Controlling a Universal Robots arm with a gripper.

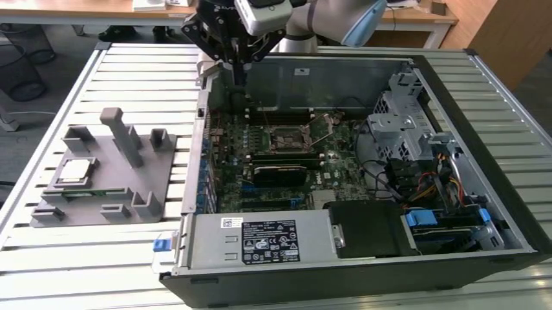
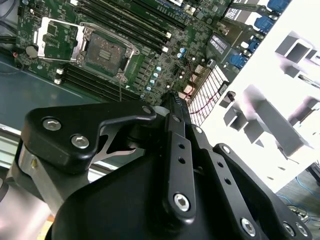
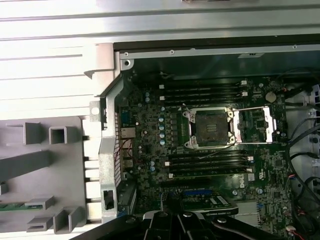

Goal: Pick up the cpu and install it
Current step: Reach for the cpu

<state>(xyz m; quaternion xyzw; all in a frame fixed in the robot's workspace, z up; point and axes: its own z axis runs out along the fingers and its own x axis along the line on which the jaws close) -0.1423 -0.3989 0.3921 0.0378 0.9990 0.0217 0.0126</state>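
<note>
1. A slatted metal counter (image 1: 69,265) carries everything. A grey tray (image 1: 105,179) with upright posts sits near the counter's edge on the exterior view's left.
2. The cpu (image 1: 75,170), a small square chip with a silvery top and a pale rim, lies flat in a recess on that tray, toward the tray's side on the exterior view's left. A narrow green memory stick (image 1: 84,192) lies just beside it, on the camera-facing side.
3. Just beside the tray, toward the exterior view's right, an open computer case (image 1: 509,194) lies on its side, taking up the counter's middle and the side on the exterior view's right.
4. The end effector (image 1: 239,79) hangs over the case's far corner on the exterior view's left, pointing down above the motherboard's (image 1: 340,152) far edge. Its fingers are clenched together to one thin tip, with nothing seen between them. It is well apart from the cpu.
5. The socket (image 1: 287,137) sits mid-board between black memory slots. In the first wrist view its metal frame is swung open to one side and the dark contact field is uncovered.
6. A silver power supply (image 1: 250,239) fills the case's near edge.
7. A metal drive cage (image 1: 401,123) with bundled cables stands at the case's end on the exterior view's right.
</note>
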